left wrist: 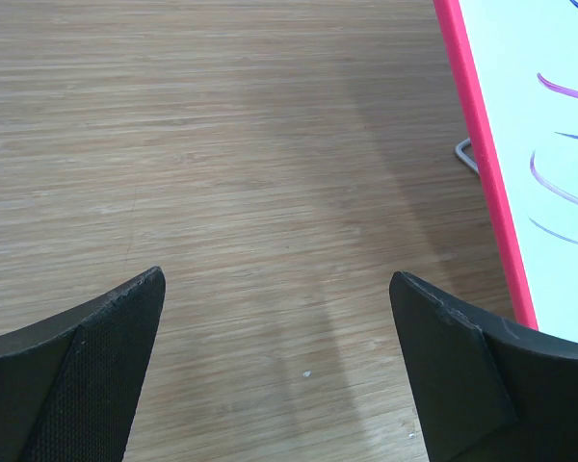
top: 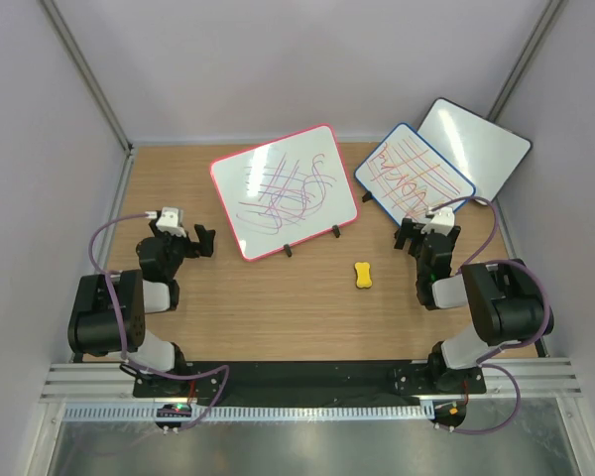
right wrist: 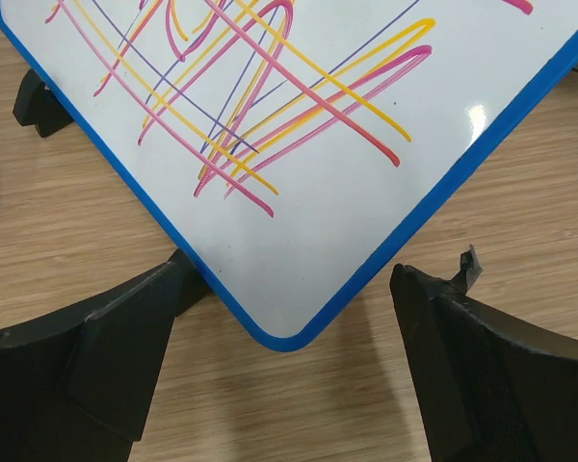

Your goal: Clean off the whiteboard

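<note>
My left claw (top: 202, 241) stood wide open and empty, low over the light wooden tabletop (top: 278, 307). It was just left of the large red-pink-framed whiteboard (top: 283, 190), not touching it. That whiteboard stood on small black feet at the far middle of the table, covered in purple-red scribbles. My right claw (top: 409, 236) was also spread wide and held nothing. Its fingers flanked the near corner of a smaller blue-framed board (top: 412, 177) marked with pink and yellow lines. A blank black-framed board (top: 476, 147) lay behind that, far right. A small yellow bone-shaped eraser (top: 362, 275) lay between my claws.
</note>
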`<control>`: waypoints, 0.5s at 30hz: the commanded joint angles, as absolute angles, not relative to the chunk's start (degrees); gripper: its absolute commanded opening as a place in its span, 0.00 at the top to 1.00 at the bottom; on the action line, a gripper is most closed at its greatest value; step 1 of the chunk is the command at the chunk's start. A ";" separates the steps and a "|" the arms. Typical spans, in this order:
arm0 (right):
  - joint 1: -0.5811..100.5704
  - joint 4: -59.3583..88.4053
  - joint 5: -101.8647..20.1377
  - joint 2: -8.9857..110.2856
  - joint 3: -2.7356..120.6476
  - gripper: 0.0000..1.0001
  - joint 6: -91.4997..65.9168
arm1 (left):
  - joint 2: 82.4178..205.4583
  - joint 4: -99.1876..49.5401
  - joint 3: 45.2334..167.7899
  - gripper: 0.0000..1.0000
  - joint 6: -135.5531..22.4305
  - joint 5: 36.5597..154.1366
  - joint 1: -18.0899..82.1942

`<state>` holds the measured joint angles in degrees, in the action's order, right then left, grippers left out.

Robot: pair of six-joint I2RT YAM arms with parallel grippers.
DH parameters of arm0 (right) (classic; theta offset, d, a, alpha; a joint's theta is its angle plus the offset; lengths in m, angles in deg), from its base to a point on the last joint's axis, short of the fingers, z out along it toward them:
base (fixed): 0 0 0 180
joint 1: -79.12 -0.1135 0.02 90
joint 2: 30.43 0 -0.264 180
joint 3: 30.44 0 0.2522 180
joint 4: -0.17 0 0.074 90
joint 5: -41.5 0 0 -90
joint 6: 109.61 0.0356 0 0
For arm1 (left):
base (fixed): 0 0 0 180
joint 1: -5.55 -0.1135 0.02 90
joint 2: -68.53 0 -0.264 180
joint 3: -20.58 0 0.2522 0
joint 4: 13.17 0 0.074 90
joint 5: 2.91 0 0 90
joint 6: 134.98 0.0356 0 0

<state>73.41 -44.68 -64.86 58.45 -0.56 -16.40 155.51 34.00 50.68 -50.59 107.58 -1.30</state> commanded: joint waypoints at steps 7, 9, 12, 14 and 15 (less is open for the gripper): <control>73.58 -34.64 -66.94 49.22 3.42 0.00 -15.22 | 154.84 35.47 50.69 0.00 -50.61 106.86 -1.13; 73.67 -19.34 -67.93 42.65 6.77 0.00 -10.74 | 154.58 36.35 50.34 0.00 -50.17 107.82 -1.30; 73.67 -9.47 -62.14 35.52 10.56 0.03 -6.88 | 153.70 35.12 50.43 0.00 -50.43 107.39 -1.48; 73.67 -3.34 -58.81 32.95 12.58 0.08 -4.94 | 153.43 36.08 49.73 0.00 -50.52 107.30 -1.57; 73.67 -0.25 -57.92 31.29 13.81 0.16 -3.71 | 153.26 36.53 49.46 0.00 -50.61 107.30 -1.57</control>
<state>73.58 -14.17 -62.77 35.52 9.95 -9.15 155.07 34.04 50.44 -50.57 107.62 -1.32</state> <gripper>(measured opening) 0.911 0.996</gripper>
